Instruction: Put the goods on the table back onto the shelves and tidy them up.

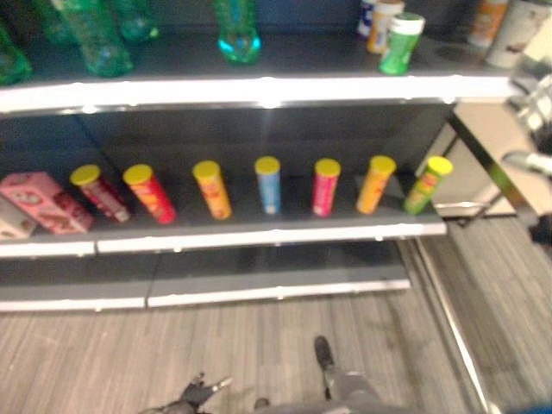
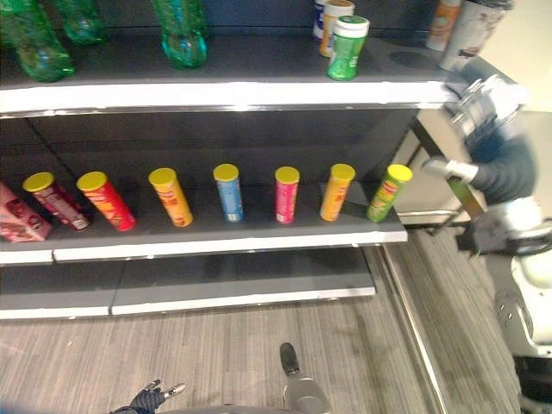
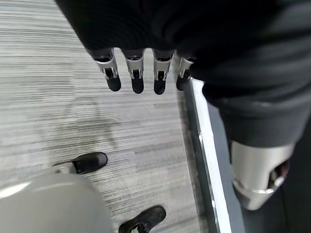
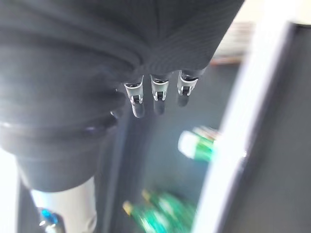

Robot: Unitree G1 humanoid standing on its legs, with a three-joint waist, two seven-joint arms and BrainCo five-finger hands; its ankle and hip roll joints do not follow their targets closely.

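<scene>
A row of tall snack cans with yellow lids stands upright on the dark middle shelf board (image 2: 216, 237) of the store rack. The green can (image 2: 388, 192) is the end one, nearest the rack's right post. From it the row runs away from the post: an orange can (image 2: 337, 191), a pink can (image 2: 286, 194), a blue can (image 2: 228, 191), a yellow-orange can (image 2: 171, 197), a red can (image 2: 106, 200) and a dark red can (image 2: 54, 200), then a pink carton (image 1: 45, 201).

The right hand (image 4: 155, 94) is raised beside that post, well apart from the green can. Its fingers point upward, straight and open, holding nothing. The left hand (image 3: 136, 73) hangs low over the grey striped floor (image 3: 58, 97), fingers likewise straight and empty.

On the upper shelf board (image 2: 216, 90), green plastic bottles (image 2: 181, 34) stand above the far cans. A green canister with a white lid (image 2: 348, 47) stands above the orange can.
</scene>
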